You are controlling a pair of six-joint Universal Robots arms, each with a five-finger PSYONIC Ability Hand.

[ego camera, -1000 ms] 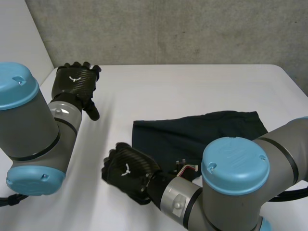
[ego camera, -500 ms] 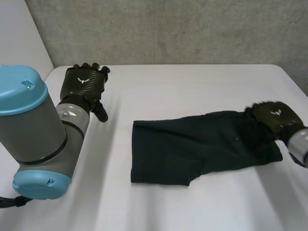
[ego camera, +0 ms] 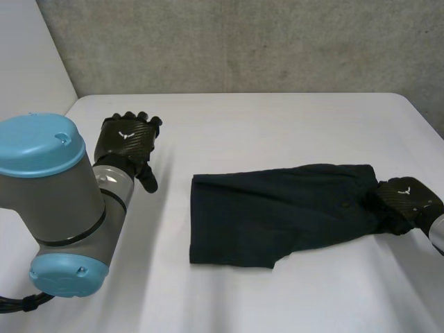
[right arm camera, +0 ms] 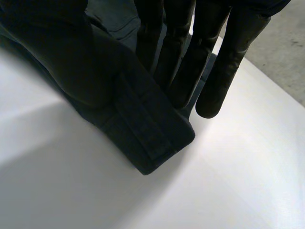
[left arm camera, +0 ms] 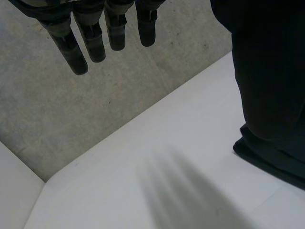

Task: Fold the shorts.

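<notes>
The left hand (ego camera: 127, 141) hovers over the table (ego camera: 277, 125), fingers (left arm camera: 95, 45) straight, holding nothing. The shorts (ego camera: 277, 215) lie flat well apart from it. The right hand (ego camera: 402, 200) grips their far end, waistband under its fingertips (right arm camera: 212, 102).

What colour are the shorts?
The shorts are plain dark navy, almost black, with no pattern. The head view shows this best.

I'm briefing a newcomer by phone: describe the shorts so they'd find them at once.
Look at the white table below the grey wall. Right of its middle, with the right hand at their right end, lie the shorts: dark, spread flat, the only cloth there.
</notes>
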